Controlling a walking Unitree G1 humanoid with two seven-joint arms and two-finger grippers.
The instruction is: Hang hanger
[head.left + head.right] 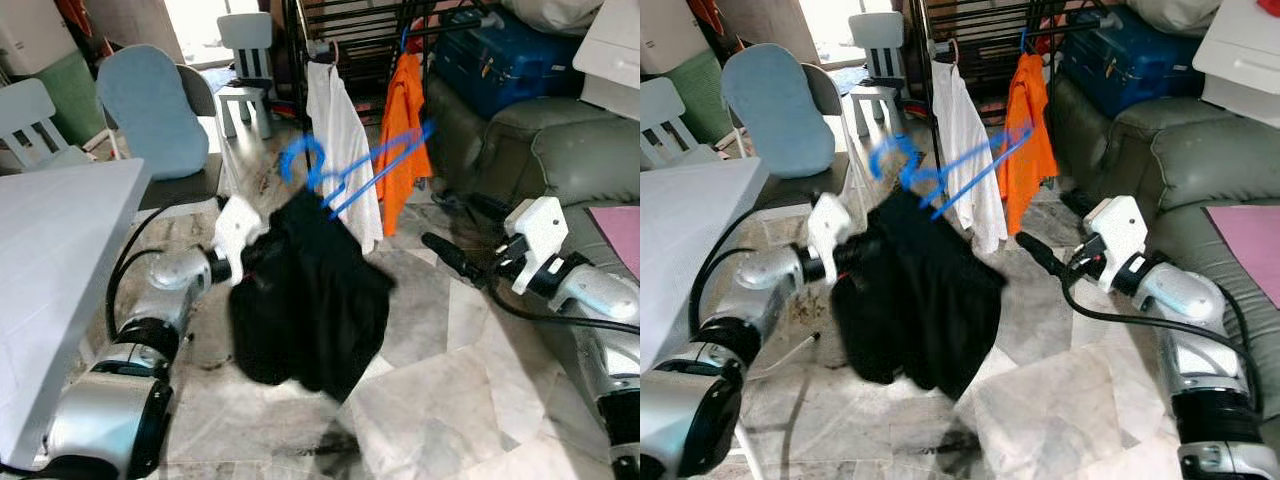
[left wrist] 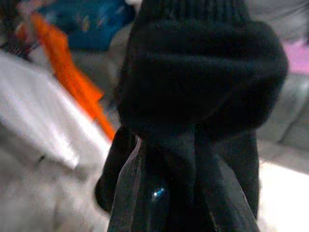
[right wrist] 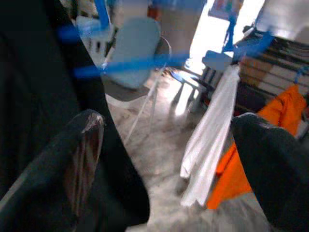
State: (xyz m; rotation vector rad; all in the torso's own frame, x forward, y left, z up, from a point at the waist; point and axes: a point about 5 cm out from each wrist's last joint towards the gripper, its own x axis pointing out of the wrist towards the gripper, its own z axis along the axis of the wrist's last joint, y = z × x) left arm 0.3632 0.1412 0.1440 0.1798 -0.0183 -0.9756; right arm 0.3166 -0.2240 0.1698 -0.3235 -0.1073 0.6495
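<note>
The left claw (image 1: 262, 262) is clamped on a black garment (image 1: 310, 300), which droops in loose folds from a blurred blue plastic hanger (image 1: 355, 165). The hanger sits tilted in the air, just in front of the clothes rack (image 1: 360, 30) holding a white shirt (image 1: 340, 140) and an orange garment (image 1: 405, 135). The right claw (image 1: 440, 250), fingers spread with nothing between them, hovers beside the black garment, below the rack.

We see two silver arms with black joint bands, white wrist blocks, looping black cables and long black fingers (image 3: 84, 159).
</note>
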